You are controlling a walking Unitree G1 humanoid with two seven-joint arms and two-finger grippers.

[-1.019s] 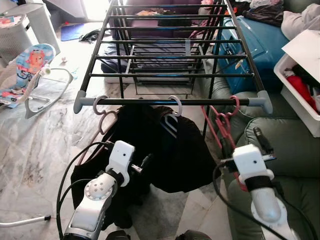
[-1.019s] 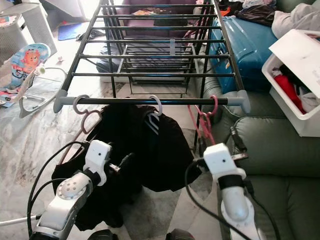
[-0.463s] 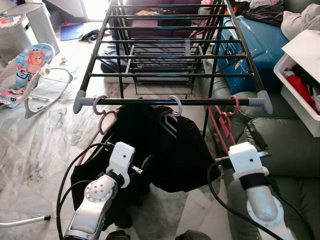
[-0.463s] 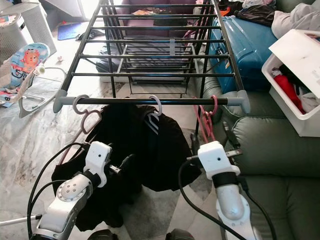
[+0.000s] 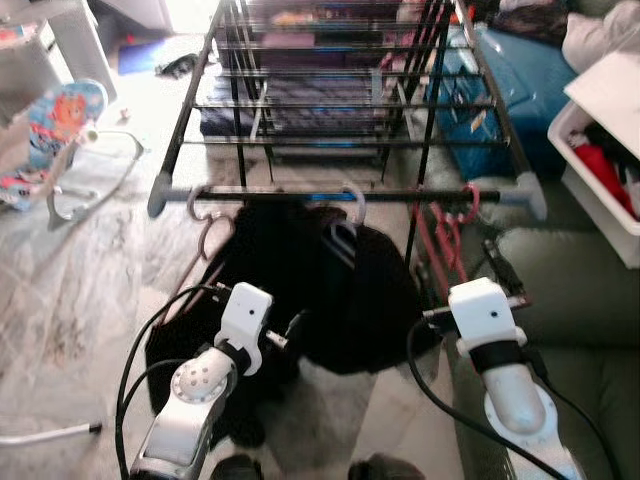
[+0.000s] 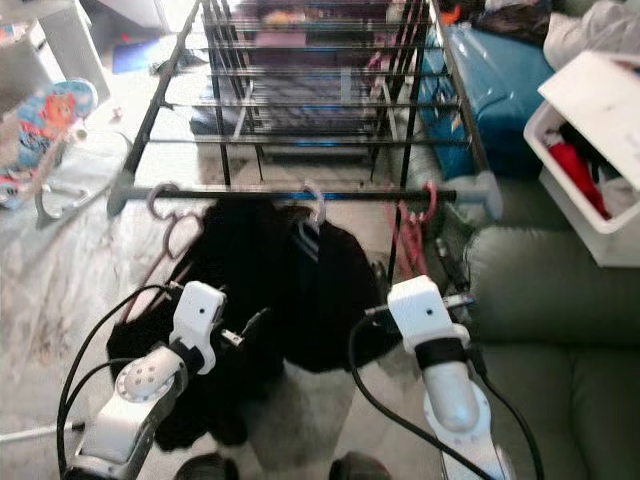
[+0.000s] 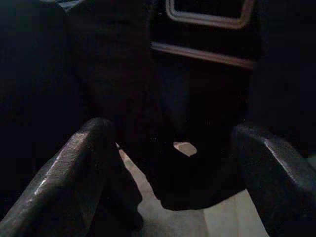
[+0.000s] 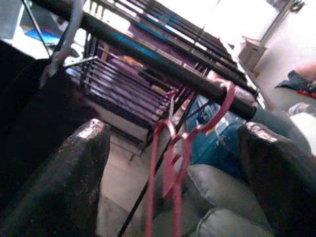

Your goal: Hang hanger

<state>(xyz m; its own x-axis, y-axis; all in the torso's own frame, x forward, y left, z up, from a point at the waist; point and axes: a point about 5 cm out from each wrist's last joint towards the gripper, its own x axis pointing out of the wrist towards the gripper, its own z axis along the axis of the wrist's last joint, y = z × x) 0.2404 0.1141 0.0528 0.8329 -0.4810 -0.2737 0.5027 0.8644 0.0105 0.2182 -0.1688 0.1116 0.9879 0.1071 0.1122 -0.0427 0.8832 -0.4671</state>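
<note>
A red hanger (image 5: 445,240) hangs by its hook (image 8: 224,101) from the front bar (image 5: 400,195) of the black drying rack, near the bar's right end. My right gripper (image 5: 496,262) is open just below and to the right of it, touching nothing. In the right wrist view the hanger hangs free ahead, between the spread fingers (image 8: 84,163). My left gripper (image 5: 292,326) is open, low and close to the black garment (image 5: 300,270), which hangs from a white hanger (image 5: 350,198) at mid-bar. An empty pinkish hanger (image 5: 208,222) hangs toward the bar's left end.
A green sofa (image 5: 590,300) lies close on the right, with a white bin of clothes (image 5: 600,170) and a blue suitcase (image 5: 520,90) beyond it. A baby bouncer (image 5: 60,130) sits on the marble floor at far left. The rack's rails stretch away ahead.
My right arm has moved up and to the left, closer to the red hanger, which stays hooked on the bar. The head view has shifted and blurred. The left arm has also shifted.
</note>
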